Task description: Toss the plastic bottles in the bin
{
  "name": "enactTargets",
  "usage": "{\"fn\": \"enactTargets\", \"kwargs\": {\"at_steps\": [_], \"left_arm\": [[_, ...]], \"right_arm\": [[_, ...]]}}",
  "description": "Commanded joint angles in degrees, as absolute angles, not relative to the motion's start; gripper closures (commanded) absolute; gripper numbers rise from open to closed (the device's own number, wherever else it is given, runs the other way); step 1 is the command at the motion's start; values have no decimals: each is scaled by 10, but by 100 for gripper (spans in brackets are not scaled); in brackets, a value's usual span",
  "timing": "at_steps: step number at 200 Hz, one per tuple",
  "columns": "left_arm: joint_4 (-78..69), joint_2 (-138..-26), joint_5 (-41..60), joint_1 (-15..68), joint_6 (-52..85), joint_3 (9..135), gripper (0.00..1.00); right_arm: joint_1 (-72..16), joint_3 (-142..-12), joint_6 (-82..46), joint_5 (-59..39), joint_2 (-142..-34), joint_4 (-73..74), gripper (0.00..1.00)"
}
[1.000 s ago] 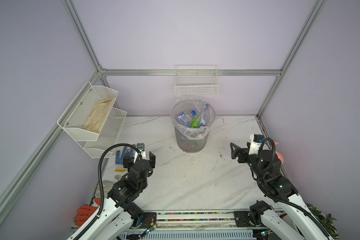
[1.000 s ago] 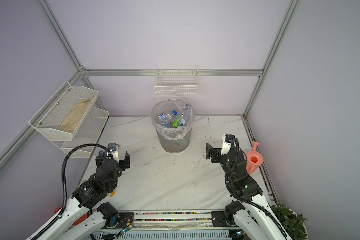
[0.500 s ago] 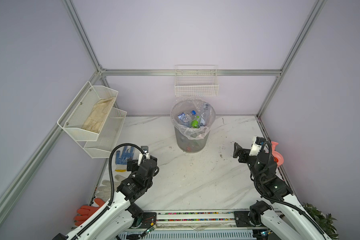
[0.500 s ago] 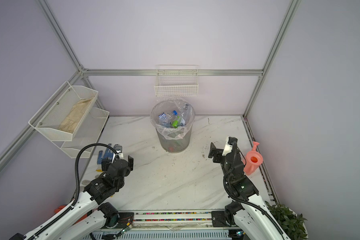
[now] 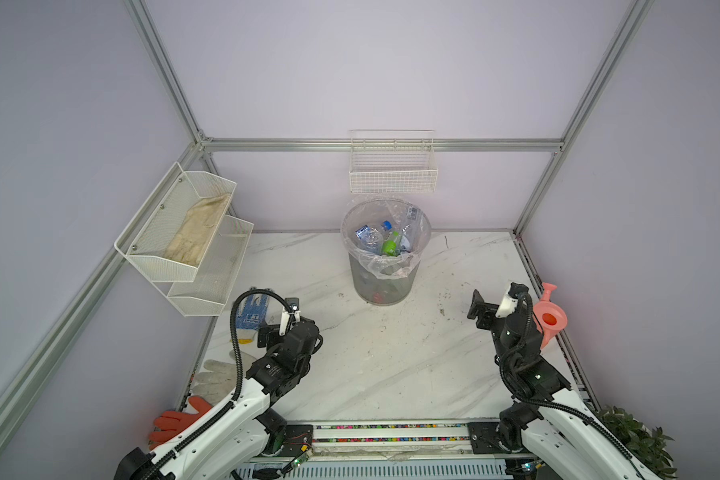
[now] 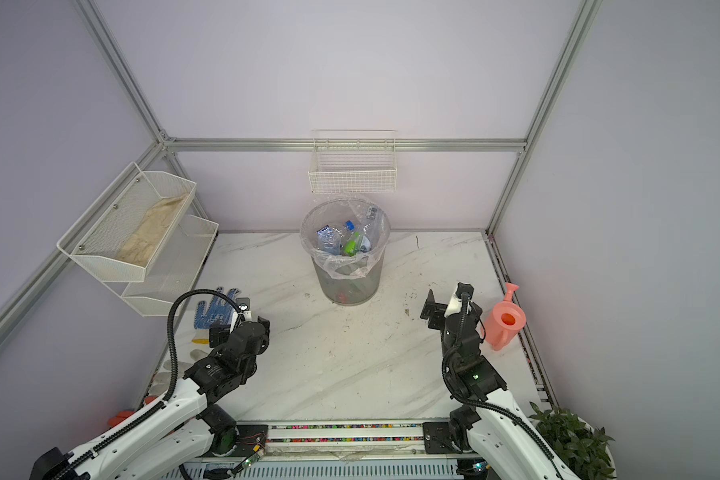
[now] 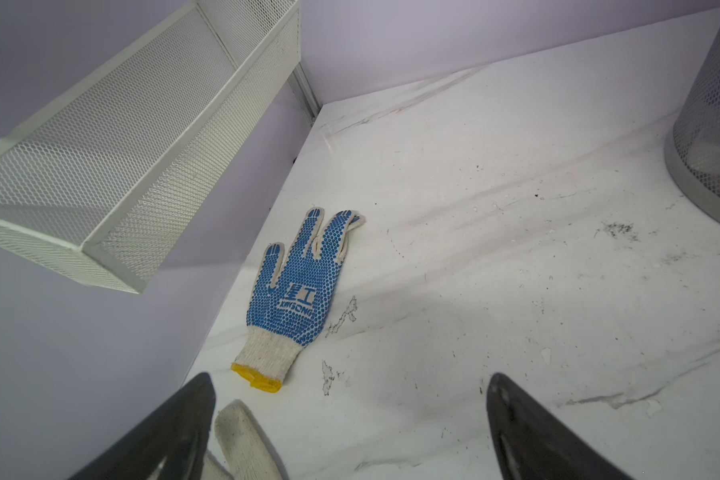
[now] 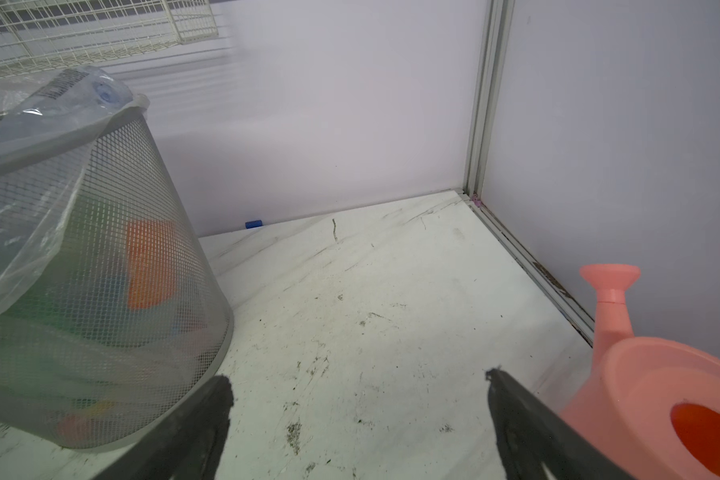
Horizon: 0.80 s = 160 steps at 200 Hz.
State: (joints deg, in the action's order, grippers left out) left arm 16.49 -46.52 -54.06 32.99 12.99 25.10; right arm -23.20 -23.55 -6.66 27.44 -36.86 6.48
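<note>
In both top views the bin (image 5: 391, 286) stood at the far middle of the bench (image 5: 371, 374). The plastic bottles (image 5: 368, 237) lay piled inside it, and no bottle was left on the bench. Both arms had pulled back a little toward the near edge since a second ago, so the job looked done to me. The left gripper (image 5: 271, 334) and the right gripper (image 5: 479, 311) were both wide open and held nothing. A blue glove (image 5: 252, 311) lay just past the left gripper. A white glove (image 5: 215, 374) and a red glove (image 5: 175, 419) lay nearer. A pink watering can (image 5: 551, 320) stood just beside the right arm.

In the left wrist view the left gripper (image 7: 350, 378) was spread wide over bare bench. The blue glove (image 7: 298, 286) lay ahead, under the white basket shelf (image 7: 113, 137).

In the right wrist view the right gripper (image 8: 358, 376) was open too, between the bin (image 8: 113, 249) and the pink watering can (image 8: 661, 395). Nothing blocked the bin. A tiny blue thing (image 8: 253, 224) lay by the far wall, and I could not tell what it was.
</note>
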Motion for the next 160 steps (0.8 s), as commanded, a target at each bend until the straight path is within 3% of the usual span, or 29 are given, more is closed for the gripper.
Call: {"fn": "enactTargets", "kwargs": {"at_steps": [1,39,47,160], "left_arm": [[112,-470,-562,325,140,222,0],[56,-511,-561,325,147,181,0],[62,-523,-565,325,156,189,0],[26,-560,-533,271,158,199,0]], "right_arm": [[-234,-202,-44,317,-378,139,3],[-234,-98,-21,319,-376,283,3],[-234,-112,-46,318,-378,239,3],[-234,-128,-43,351,-477,308,3]]}}
